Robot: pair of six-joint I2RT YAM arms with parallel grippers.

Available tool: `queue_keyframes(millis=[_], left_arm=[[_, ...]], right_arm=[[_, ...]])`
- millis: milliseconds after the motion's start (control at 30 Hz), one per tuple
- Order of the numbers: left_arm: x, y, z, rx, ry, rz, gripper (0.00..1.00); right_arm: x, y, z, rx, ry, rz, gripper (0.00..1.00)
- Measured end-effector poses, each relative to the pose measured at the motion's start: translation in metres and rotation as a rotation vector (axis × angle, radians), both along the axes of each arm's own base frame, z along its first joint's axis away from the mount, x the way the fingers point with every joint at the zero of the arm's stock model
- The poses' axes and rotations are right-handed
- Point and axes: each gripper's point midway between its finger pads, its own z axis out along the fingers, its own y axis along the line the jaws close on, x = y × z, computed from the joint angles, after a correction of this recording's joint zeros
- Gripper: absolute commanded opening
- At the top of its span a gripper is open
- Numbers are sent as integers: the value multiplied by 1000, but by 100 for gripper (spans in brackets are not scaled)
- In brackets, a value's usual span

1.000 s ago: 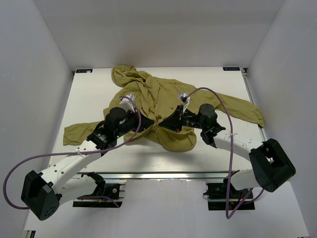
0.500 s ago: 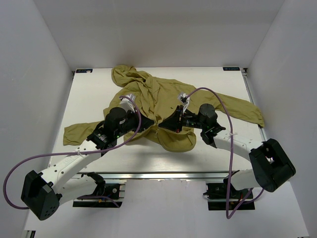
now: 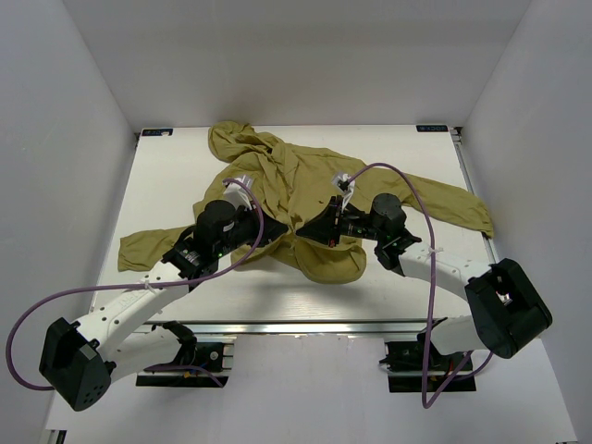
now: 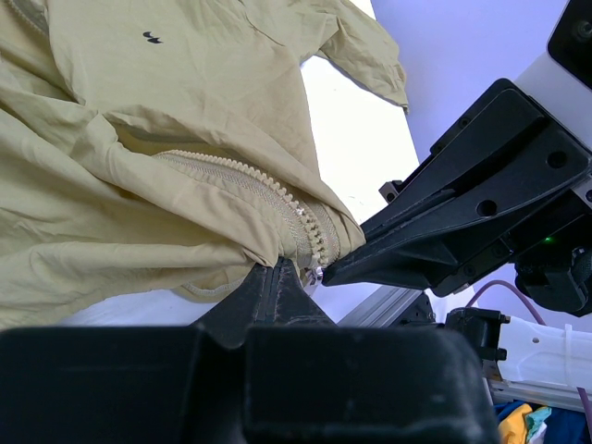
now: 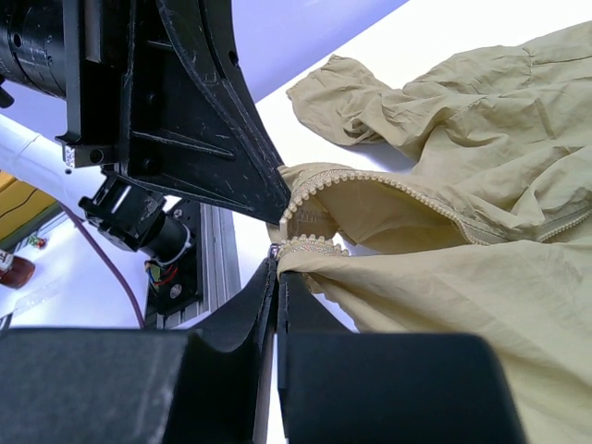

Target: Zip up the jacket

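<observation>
The olive-yellow jacket (image 3: 296, 180) lies wrinkled on the white table (image 3: 407, 153), hood at the back left and sleeves spread to both sides. Its lower front edge is lifted between my two grippers. My left gripper (image 4: 277, 268) is shut on the fabric beside the zipper teeth (image 4: 277, 199), at the hem. My right gripper (image 5: 276, 254) is shut on the opposite zipper edge (image 5: 310, 245), right by a small metal piece. The two sets of fingertips nearly touch, seen from above as left gripper (image 3: 280, 238) and right gripper (image 3: 310, 233). A small dark spot (image 4: 151, 37) marks the jacket's front.
White walls close in the table on three sides. An aluminium rail (image 3: 305, 326) runs along the near edge between the arm bases. Purple cables (image 3: 407, 180) loop over both arms. The right sleeve (image 3: 453, 205) reaches nearly to the table's right edge.
</observation>
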Motion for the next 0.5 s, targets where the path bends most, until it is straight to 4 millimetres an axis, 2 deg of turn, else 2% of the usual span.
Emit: queue_keyframes(millis=[500], left_arm=[[-1, -1, 0, -1, 0, -8, 0]], right_arm=[[1, 2, 10, 32, -19, 5, 0]])
